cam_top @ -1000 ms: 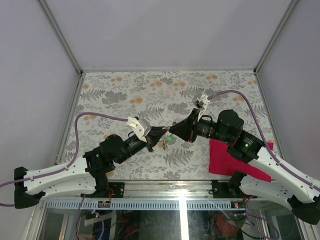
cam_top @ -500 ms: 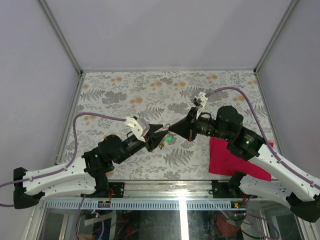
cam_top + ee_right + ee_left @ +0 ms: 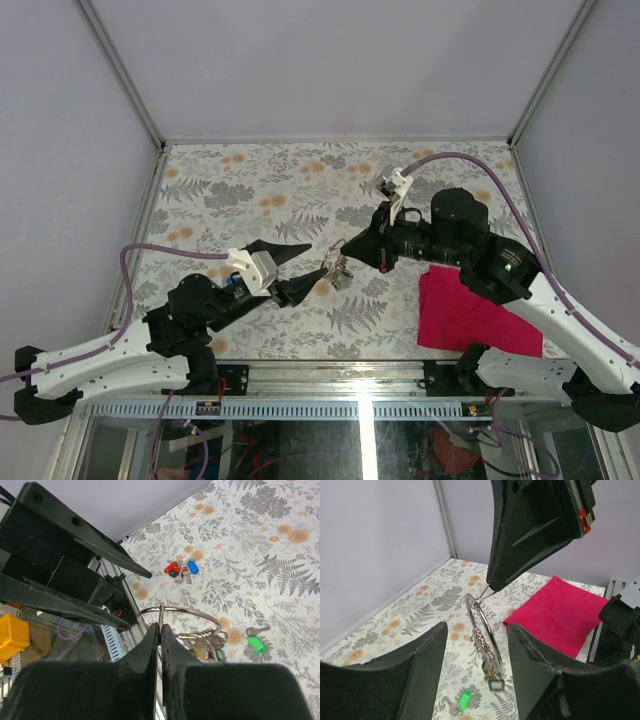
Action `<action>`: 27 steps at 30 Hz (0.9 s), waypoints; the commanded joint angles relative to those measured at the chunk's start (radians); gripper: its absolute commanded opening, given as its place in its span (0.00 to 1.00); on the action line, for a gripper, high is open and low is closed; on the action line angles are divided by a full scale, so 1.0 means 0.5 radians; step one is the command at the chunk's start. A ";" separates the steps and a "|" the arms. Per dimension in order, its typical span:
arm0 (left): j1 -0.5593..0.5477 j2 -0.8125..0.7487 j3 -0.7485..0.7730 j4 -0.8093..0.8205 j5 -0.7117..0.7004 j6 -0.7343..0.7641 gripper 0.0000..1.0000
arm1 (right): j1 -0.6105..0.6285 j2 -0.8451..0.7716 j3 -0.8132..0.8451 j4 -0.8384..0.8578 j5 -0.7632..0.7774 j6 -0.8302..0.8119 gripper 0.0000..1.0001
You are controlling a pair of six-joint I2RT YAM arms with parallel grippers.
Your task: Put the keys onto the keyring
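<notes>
Here, the right gripper (image 3: 160, 628) is closed tight, and the thin wire of the keyring (image 3: 192, 611) is pinched between its fingertips, so that the ring is hung clear of the flowered table (image 3: 250, 190). Small dark tags (image 3: 202, 646) are bunched at the ring's lower side. The left gripper (image 3: 303, 267) is held open, its jaws spread well apart and nothing gripped. In the left wrist view the ring is framed between its two fingers (touched by neither). The green key (image 3: 464, 700) is seen lying on the table beneath the ring. Only in the right wrist view are the red key (image 3: 172, 569) and blue key (image 3: 192, 568) shown, lying together farther off. A red cloth (image 3: 470, 315) is spread under the right arm.
</notes>
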 commanded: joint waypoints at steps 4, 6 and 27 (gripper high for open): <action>-0.010 0.035 0.085 -0.091 0.072 0.306 0.55 | 0.006 0.138 0.310 -0.233 -0.028 0.036 0.00; -0.008 0.061 0.108 -0.094 0.064 0.377 0.55 | 0.006 0.165 0.351 -0.289 -0.007 0.042 0.00; -0.010 0.273 0.313 -0.222 0.179 0.798 0.29 | 0.006 0.228 0.431 -0.335 -0.070 0.152 0.00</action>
